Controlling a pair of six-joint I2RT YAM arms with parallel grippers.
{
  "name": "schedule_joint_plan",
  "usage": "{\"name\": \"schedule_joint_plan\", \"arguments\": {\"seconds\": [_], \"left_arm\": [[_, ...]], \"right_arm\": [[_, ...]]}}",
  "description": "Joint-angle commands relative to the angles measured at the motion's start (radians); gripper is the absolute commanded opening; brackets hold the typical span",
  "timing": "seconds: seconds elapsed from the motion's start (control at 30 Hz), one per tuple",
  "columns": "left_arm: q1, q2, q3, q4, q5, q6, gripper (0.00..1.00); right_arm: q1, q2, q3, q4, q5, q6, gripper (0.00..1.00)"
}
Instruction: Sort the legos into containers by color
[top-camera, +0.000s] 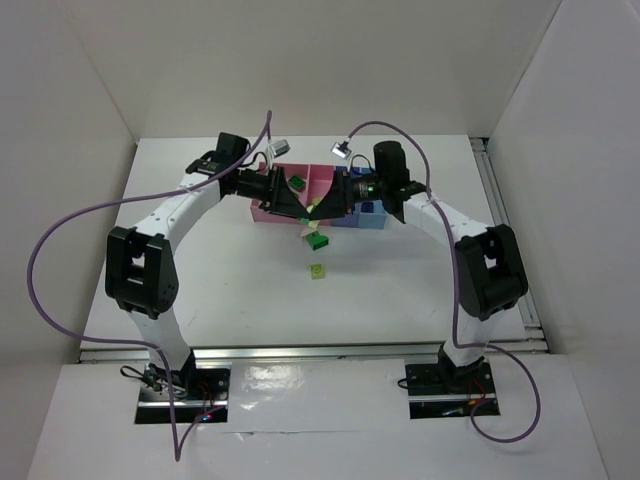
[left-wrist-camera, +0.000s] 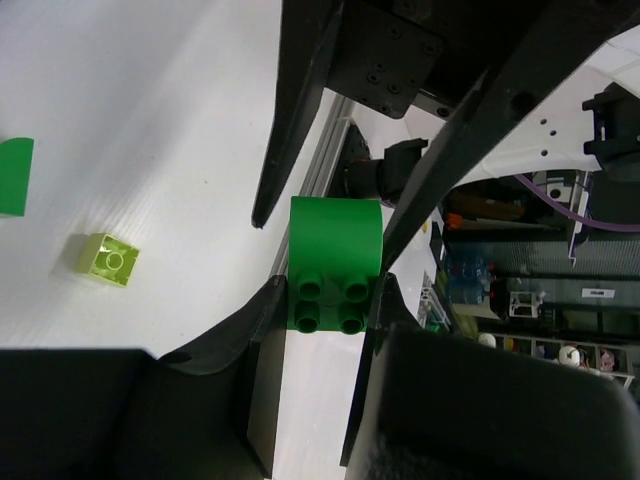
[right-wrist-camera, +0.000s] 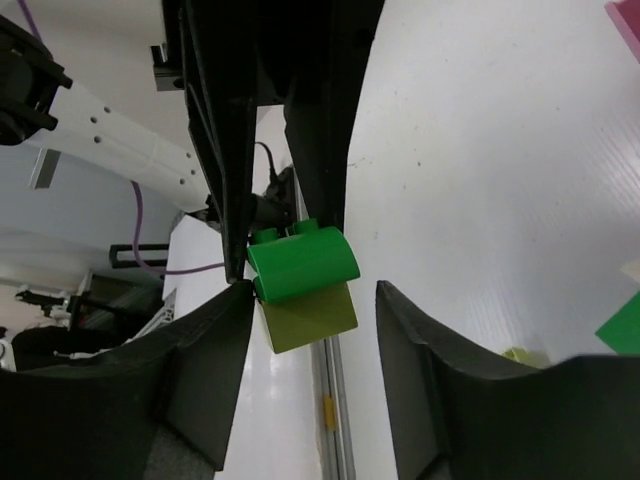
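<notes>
- Left gripper (left-wrist-camera: 330, 292): its own jaws fill the bottom of the left wrist view, clenched on the stud end of a green brick (left-wrist-camera: 335, 232). Four studs sit between the tips.
- Right gripper (right-wrist-camera: 315, 295): jaws spread wider than the brick and straddling its rounded end, with a clear gap on one side, so released.
- Top view: the left arm points in from 9 o'clock and the right from 3 o'clock, with their tips meeting at the brick.
- A yellow-green piece (right-wrist-camera: 312, 320) sits directly against the brick in the right wrist view. Cannot tell whether the two are joined.
- Pink trays (top-camera: 318, 180) and blue tray (top-camera: 372, 220) lie just at 12 o'clock of the held brick.
- Loose on the tabletop (top-camera: 230, 270) at 6 o'clock of the brick: a green lego (top-camera: 317, 240), then a yellow-green lego (top-camera: 318, 271) further toward 6.
</notes>
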Motion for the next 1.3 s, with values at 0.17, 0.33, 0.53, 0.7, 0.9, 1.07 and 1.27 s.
{"name": "schedule_joint_plan", "arguments": {"seconds": [0.17, 0.33, 0.53, 0.7, 0.9, 1.07, 1.27], "left_arm": [[0.013, -0.004, 0.037, 0.032, -0.023, 0.006, 0.00], [0.045, -0.013, 0.037, 0.082, -0.086, -0.067, 0.00], [0.064, -0.031, 0.019, 0.125, -0.187, -0.123, 0.00], [0.064, 0.033, 0.124, 0.118, -0.363, -0.188, 0.00], [0.042, 0.252, 0.374, -0.089, -0.720, -0.198, 0.00], [0.022, 0.421, 0.565, -0.201, -0.914, -0.198, 0.02], [0.013, 0.444, 0.673, -0.266, -0.939, -0.187, 1.00]], "right_arm": [[0.025, 0.011, 0.008, 0.040, 0.000, 0.013, 0.36], [0.006, 0.002, -0.002, -0.066, 0.089, -0.030, 0.35], [0.006, 0.002, 0.008, -0.144, 0.272, -0.040, 0.35], [0.006, 0.027, 0.070, -0.132, 0.483, 0.012, 0.35], [0.006, 0.151, 0.241, -0.213, 0.774, 0.034, 0.35], [0.026, 0.267, 0.397, -0.300, 0.900, 0.011, 0.37], [0.026, 0.390, 0.558, -0.377, 0.910, -0.050, 0.83]]}}
